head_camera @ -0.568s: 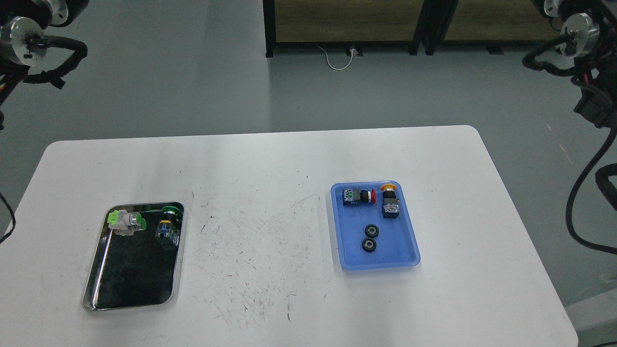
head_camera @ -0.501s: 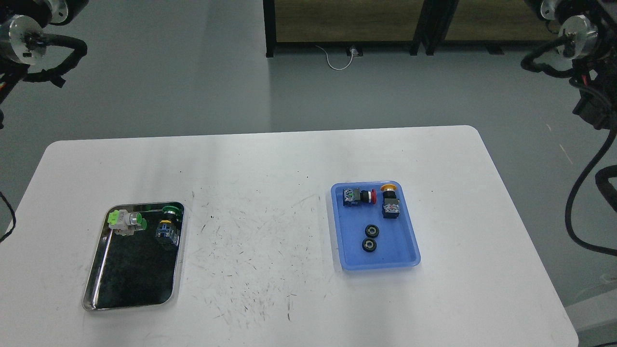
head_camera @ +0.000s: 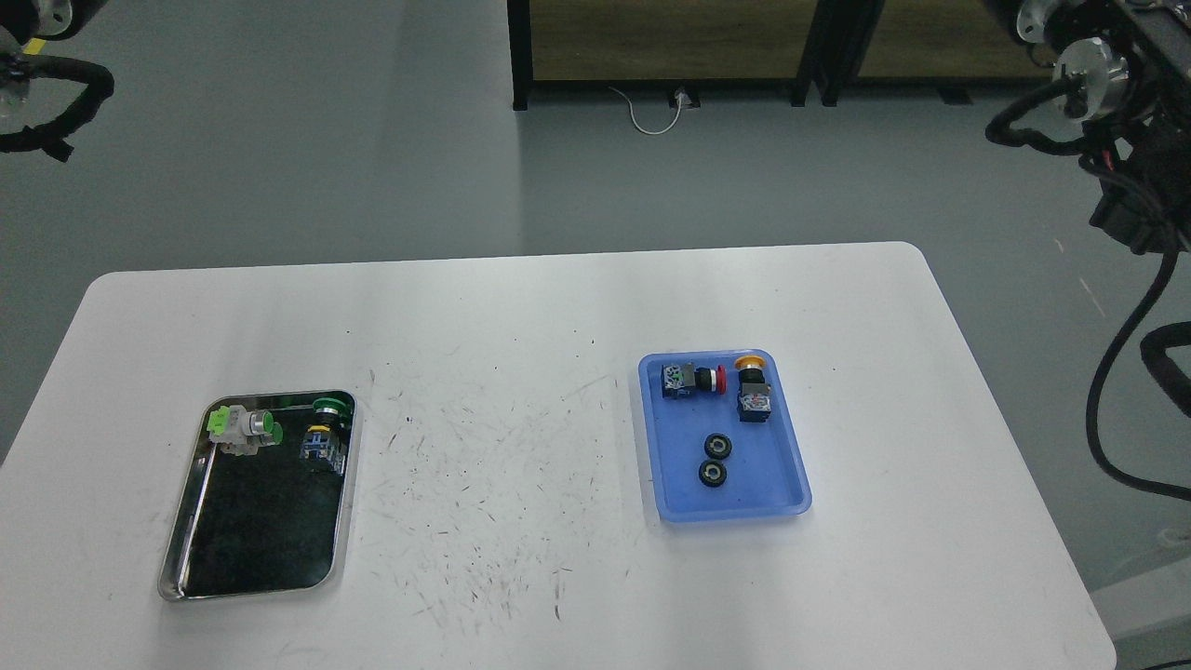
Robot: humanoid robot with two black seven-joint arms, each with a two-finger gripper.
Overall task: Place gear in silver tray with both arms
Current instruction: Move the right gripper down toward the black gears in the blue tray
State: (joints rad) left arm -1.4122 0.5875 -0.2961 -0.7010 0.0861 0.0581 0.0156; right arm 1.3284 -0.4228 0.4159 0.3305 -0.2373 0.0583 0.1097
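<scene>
The silver tray (head_camera: 341,540) lies on the left of the white table (head_camera: 521,316). It holds a green and white push-button switch (head_camera: 244,428) and a green-capped switch (head_camera: 326,433) at its far end. Two small black gears (head_camera: 717,447) (head_camera: 713,474) lie one behind the other in the blue plastic tray (head_camera: 772,498) on the right. Only a cable loop and parts of a joint of my left arm (head_camera: 46,84) show at the top left corner. Upper parts of my right arm (head_camera: 1117,102) with a silver joint disc show at the top right. Neither gripper shows.
The blue tray also holds a red-capped switch (head_camera: 693,380) and a yellow-capped switch (head_camera: 752,389) at its far end. Black cables (head_camera: 1112,391) hang beside the table's right edge. A dark cabinet (head_camera: 670,46) stands on the floor behind the table.
</scene>
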